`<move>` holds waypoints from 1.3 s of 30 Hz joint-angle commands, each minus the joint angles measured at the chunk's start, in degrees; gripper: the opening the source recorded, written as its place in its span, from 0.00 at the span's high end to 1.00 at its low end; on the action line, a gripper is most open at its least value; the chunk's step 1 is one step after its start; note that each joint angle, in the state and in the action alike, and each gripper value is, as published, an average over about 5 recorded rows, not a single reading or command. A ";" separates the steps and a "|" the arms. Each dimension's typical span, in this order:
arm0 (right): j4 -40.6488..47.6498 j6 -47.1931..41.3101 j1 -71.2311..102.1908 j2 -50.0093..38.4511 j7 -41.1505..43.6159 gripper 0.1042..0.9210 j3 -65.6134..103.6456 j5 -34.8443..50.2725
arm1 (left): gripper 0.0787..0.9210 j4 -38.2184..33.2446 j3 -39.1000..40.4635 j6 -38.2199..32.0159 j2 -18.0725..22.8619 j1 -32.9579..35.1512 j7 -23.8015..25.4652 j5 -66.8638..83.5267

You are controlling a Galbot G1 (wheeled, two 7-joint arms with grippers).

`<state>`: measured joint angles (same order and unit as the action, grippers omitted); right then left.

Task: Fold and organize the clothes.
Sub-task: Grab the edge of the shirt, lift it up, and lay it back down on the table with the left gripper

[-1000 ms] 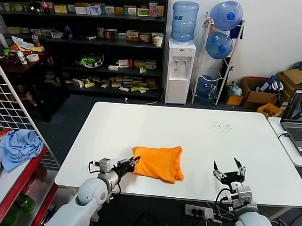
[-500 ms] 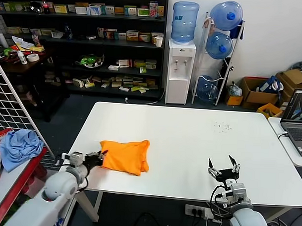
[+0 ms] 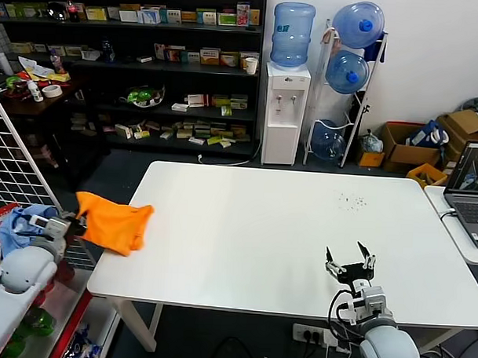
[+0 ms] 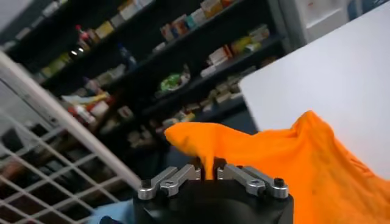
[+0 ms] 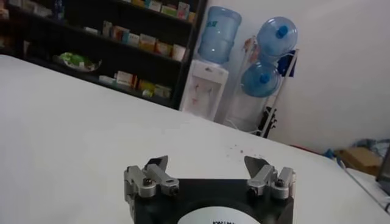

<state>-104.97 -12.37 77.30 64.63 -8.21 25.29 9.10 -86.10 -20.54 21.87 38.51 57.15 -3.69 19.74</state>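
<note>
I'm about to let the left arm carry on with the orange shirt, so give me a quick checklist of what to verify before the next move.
1. Grip: left gripper shut on a pinch of the orange T-shirt: ok.
2. Shirt clear of the table: not ok, part of it seems to overlap the left edge.
3. Shirt folded: cannot tell, it hangs bunched.
4. Drop spot: the light blue cloth lies on the red shelf beside the gripper: cannot tell if there is room.
5. Right gripper open, holding nothing, near the table's front edge: ok.
</note>
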 commanded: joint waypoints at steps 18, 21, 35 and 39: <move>-0.82 0.64 2.87 0.97 0.03 0.12 0.41 -2.29 | 0.87 -9.34 6.04 3.94 11.93 -0.19 -4.95 0.13; -1.11 0.77 3.61 1.08 0.05 0.12 0.94 -2.79 | 0.87 -11.40 7.31 5.50 14.88 -1.15 -6.67 3.70; -1.54 0.50 4.51 1.01 -0.04 0.12 2.05 -3.52 | 0.87 -16.31 12.01 8.02 25.72 0.70 -13.67 12.44; -1.28 0.46 4.25 0.98 -0.13 0.12 1.98 -3.60 | 0.87 -13.72 13.20 7.05 31.14 -0.13 -14.51 11.04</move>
<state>-106.40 -11.85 81.33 65.62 -8.18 27.11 5.73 -99.71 -10.31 28.51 57.90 57.49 -14.83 28.16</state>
